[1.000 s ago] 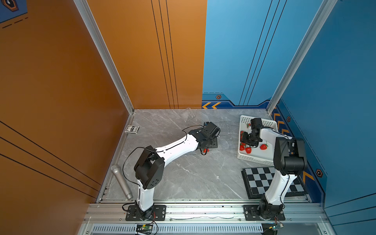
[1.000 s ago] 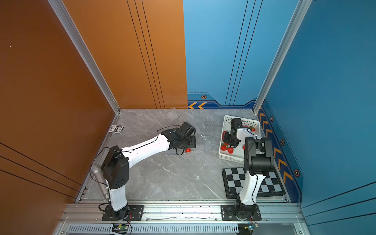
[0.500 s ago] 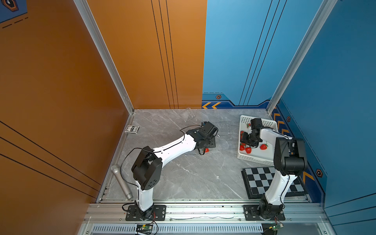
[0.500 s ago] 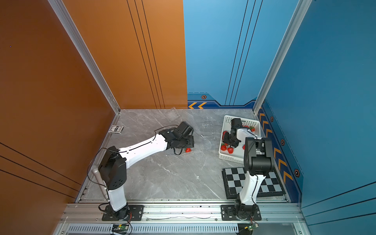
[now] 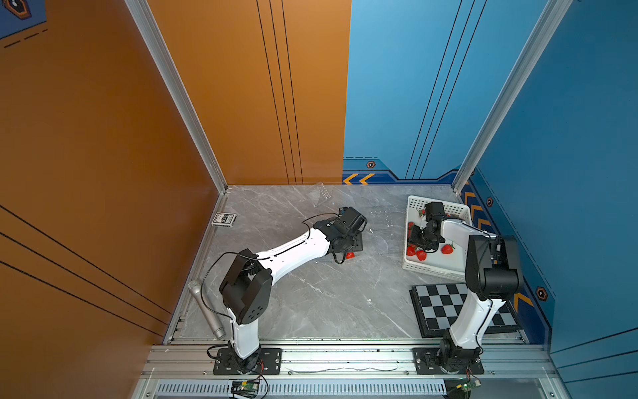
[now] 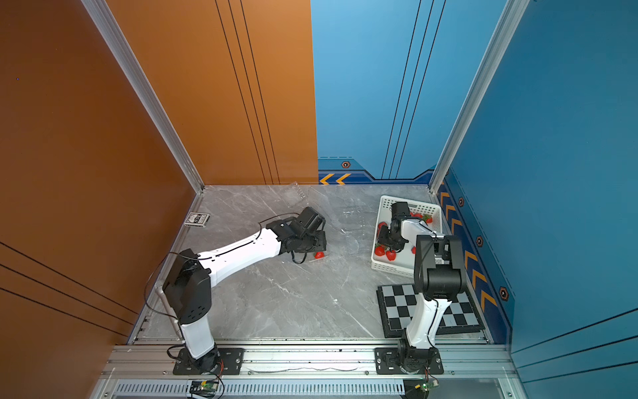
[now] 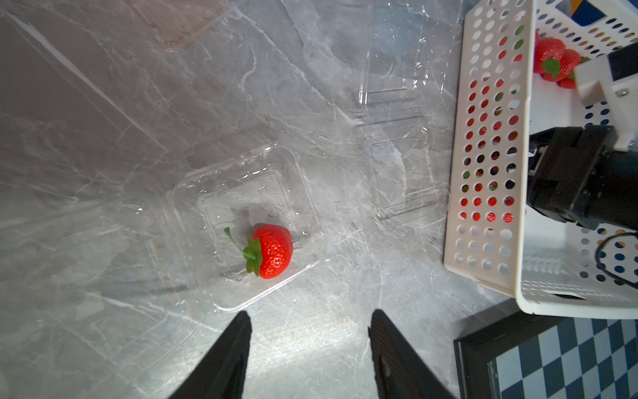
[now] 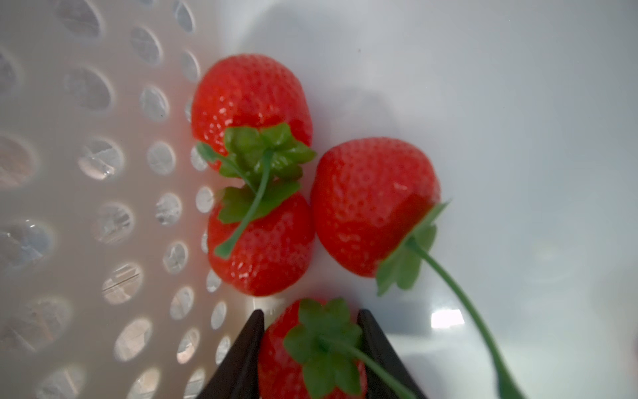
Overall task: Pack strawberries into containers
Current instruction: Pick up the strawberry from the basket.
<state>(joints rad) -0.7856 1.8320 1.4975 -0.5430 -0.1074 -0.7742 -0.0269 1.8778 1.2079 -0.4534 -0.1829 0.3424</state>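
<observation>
- Left claw: fingers apart, empty, over the bench, near a clear container holding one strawberry.
- Right claw: clamped on another strawberry inside the white basket.

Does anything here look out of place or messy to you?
Nothing looks spilled or damaged. Odd bystanders: a silver microphone, a card box and a chessboard lie on the table, unrelated to fruit packing. One clear container sits apart at the far edge.
</observation>
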